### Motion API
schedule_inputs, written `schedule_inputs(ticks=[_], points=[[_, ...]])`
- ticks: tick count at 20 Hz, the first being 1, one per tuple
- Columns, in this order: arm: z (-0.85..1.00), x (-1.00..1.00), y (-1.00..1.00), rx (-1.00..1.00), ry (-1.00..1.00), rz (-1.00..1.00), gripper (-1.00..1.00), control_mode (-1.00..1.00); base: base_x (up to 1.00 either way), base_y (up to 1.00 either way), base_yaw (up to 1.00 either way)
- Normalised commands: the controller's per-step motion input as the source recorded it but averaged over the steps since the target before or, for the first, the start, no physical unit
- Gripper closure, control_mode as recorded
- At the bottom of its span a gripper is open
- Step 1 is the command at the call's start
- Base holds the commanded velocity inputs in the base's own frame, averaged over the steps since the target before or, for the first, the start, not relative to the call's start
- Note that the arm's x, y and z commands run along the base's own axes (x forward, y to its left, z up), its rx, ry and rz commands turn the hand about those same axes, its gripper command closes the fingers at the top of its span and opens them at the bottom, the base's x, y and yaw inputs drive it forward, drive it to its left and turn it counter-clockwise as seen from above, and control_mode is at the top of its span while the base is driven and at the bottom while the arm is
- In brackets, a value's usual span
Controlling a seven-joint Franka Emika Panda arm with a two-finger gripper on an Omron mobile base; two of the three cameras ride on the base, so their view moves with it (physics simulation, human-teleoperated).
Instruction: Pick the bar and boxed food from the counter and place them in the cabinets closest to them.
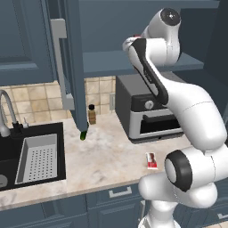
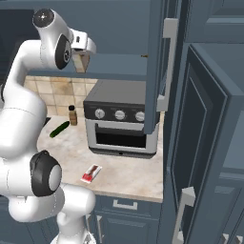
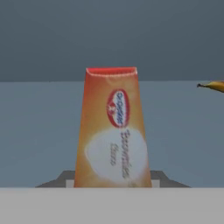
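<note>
Holding the tall tan-orange boxed food carton [image 3: 112,131] clamped upright in your two-finger gripper [image 2: 82,61] over the blue-grey cabinet shelf [image 2: 119,64] | shelf lies straight below it | red-and-white wrapped bar [image 2: 91,173] lies flat on the beige marbled counter [image 2: 128,174], well below.

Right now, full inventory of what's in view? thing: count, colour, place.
boxed food: 1, orange-tan with red top, between the gripper jaws, over the open cabinet shelf
yellow object: 1, on the shelf at the hand view's right edge, too cropped to name
cabinet shelf: 1, blue-grey, above the toaster oven
bar: 1, red and white, flat on the counter before the oven
toaster oven: 1, grey-black, on the counter
bottle: 1, brown with dark cap, by the tile wall
green vegetable: 1, lying beside the bottle
sink: 1, black, with grey strainer insert
faucet: 1, silver, behind the sink
counter: 1, beige marbled
gripper: 1, shut on the boxed food
</note>
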Motion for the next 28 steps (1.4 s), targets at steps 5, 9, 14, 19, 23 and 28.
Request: schedule_inputs(ticks=[5,9,14,19,23,28], points=[[-0.01,0.18,0.0,-0.01,-0.02,0.0,1.0,-1.0,0.0,0.0,0.0],[-0.01,0.13,0.0,0.0,-0.02,0.0,1.0,-1.0,0.0,0.0,0.0],[0.0,0.08,0.0,0.0,-0.02,0.0,1.0,-1.0,0.0,0.0,0.0],[0.0,0.03,0.0,0.0,-0.03,0.01,1.0,-1.0,0.0,0.0,0.0],[-0.01,0.0,-0.02,0.0,-0.04,0.01,1.0,-1.0,0.0,0.0,0.0],[0.0,0.04,0.0,0.0,0.0,0.0,1.0,-1.0,0.0,0.0,0.0]])
